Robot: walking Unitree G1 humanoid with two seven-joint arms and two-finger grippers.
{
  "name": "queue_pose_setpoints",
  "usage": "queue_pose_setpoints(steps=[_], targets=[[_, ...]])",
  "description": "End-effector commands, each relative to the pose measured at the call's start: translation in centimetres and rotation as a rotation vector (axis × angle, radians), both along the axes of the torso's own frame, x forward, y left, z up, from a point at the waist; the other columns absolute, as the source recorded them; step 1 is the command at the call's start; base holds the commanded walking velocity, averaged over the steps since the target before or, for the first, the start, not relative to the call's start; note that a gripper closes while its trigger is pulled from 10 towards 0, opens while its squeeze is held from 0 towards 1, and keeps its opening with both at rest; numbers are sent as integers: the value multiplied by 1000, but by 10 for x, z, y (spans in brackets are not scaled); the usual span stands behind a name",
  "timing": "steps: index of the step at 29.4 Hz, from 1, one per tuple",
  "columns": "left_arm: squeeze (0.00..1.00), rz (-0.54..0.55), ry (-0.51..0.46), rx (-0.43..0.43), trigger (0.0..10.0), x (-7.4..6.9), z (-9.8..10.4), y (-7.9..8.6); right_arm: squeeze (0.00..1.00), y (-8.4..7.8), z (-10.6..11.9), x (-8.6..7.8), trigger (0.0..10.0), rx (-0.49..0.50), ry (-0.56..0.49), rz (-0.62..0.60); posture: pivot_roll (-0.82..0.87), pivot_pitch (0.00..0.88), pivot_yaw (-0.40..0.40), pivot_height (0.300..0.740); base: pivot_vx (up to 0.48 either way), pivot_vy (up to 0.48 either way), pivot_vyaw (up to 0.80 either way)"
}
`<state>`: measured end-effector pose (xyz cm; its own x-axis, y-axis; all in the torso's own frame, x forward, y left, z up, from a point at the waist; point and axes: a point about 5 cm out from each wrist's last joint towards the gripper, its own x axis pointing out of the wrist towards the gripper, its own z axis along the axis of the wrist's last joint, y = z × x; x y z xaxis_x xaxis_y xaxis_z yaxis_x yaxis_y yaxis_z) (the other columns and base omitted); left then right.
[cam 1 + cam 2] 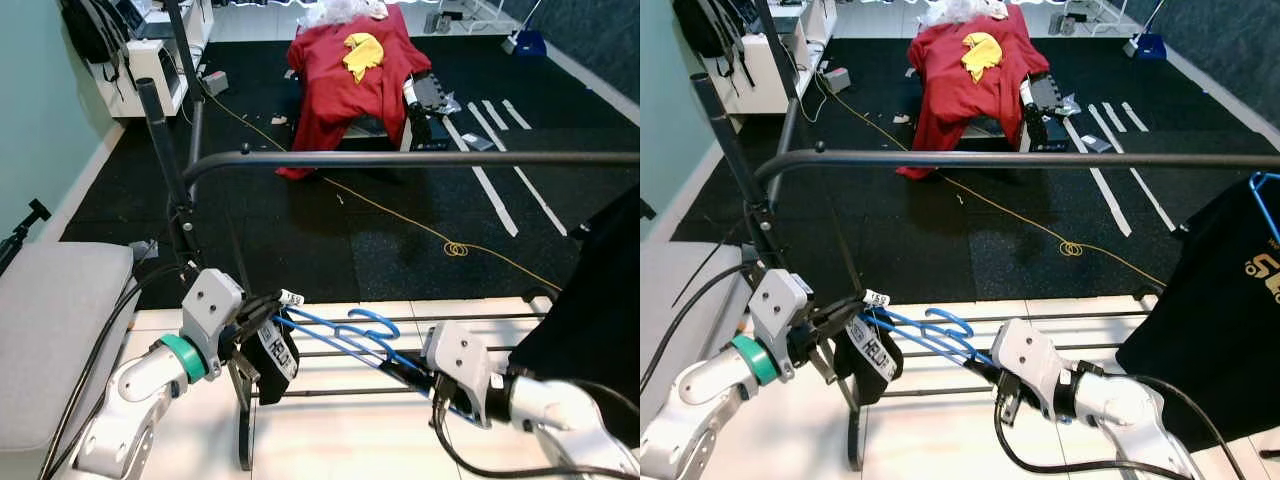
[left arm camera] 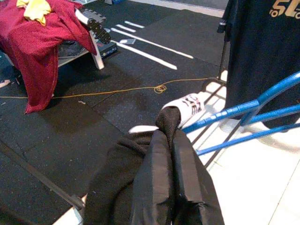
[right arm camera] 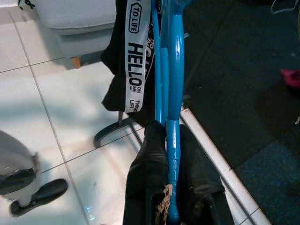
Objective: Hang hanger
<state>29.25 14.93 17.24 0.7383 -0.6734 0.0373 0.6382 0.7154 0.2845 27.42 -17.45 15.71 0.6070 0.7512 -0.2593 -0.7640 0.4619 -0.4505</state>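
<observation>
A blue plastic hanger (image 1: 340,335) lies nearly level between my two grippers, low in front of the clothes rack. A black garment (image 1: 272,360) with a white "HELLO" strip hangs from its left end. My left gripper (image 1: 255,322) is shut on that black cloth at the hanger's end; its closed fingertips (image 2: 166,125) sit just short of the white strip. My right gripper (image 1: 405,370) is shut on the hanger's other end, and the blue bar (image 3: 174,93) runs out between its fingers (image 3: 152,150). The rack's dark top rail (image 1: 420,157) crosses above the hanger.
A black T-shirt (image 1: 1210,300) hangs from the rail at the right on another blue hanger. The rack's left post (image 1: 165,150) and low base bars (image 1: 480,320) stand close by. A grey cushion (image 1: 50,320) is at left. Behind are a red-draped seat (image 1: 350,70) and a yellow cable (image 1: 400,215).
</observation>
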Motion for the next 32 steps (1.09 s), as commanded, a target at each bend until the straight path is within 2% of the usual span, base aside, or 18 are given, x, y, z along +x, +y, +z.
queue_pose_setpoints(steps=[1, 2, 4, 6, 8, 9, 12, 13, 16, 18, 21, 24, 25, 26, 27, 32], targets=[[0, -23, 15, 6, 10000, -4, -2, -2, 0, 2, -7, -2, 10000, -9, 13, 7, -240, 161, 89, 740, 0, 0, 0], [0, -23, 15, 6, 10000, -4, -2, -2, 0, 2, -7, -2, 10000, -9, 13, 7, -240, 161, 89, 740, 0, 0, 0], [0, -37, 7, -23, 10000, -4, 8, -5, 0, 1, -27, -7, 10000, -16, 82, 11, -239, 159, 90, 740, 0, 0, 0], [0, -37, 7, -23, 10000, -4, 8, -5, 0, 1, -27, -7, 10000, -16, 82, 11, -239, 159, 90, 740, 0, 0, 0], [0, -45, 0, -46, 10000, -3, 15, -7, 0, 0, -40, -11, 10000, -26, 123, 8, -239, 159, 91, 740, 0, 0, 0], [0, -83, -13, -58, 10000, -3, 24, -10, 0, 3, -47, -14, 10000, -31, 150, 25, -245, 155, 104, 740, 0, 0, 0], [0, -126, -23, -64, 10000, -4, 32, -13, 0, 6, -50, -16, 10000, -35, 160, 41, -245, 155, 104, 740, 0, 0, 0], [0, -173, -28, -63, 10000, -6, 37, -17, 0, 10, -49, -16, 10000, -34, 154, 56, -245, 155, 104, 740, 0, 0, 0], [0, -230, -32, -55, 10000, -9, 41, -23, 0, 15, -43, -13, 10000, -18, 137, 73, -245, 155, 104, 740, 0, 0, 0], [0, -286, -12, -34, 10000, -13, 37, -29, 0, 23, -29, -9, 10000, 3, 82, 107, -251, 154, 109, 740, 0, 0, 0], [0, -293, -6, -24, 10000, -14, 35, -30, 0, 25, -25, -8, 10000, 9, 70, 115, -251, 154, 109, 740, 0, 0, 0], [0, -301, 5, 13, 10000, -16, 28, -30, 0, 30, -8, -6, 10000, 39, 11, 130, -255, 156, 106, 740, 0, 0, 0], [0, -295, 4, 33, 10000, -17, 24, -29, 0, 31, 5, -4, 10000, 56, -34, 134, -255, 157, 104, 740, 0, 0, 0], [0, -295, 4, 33, 10000, -17, 24, -29, 0, 31, 5, -4, 10000, 56, -34, 134, -255, 157, 104, 740, 0, 0, 0], [0, -237, -9, 41, 10000, -13, 23, -26, 0, 32, 27, -4, 10000, 83, -109, 137, -256, 157, 100, 740, 0, 0, 0], [0, -141, -54, 24, 10000, -3, 30, -20, 0, 31, 32, -9, 10000, 88, -126, 136, -256, 157, 94, 740, 0, 0, 0]])
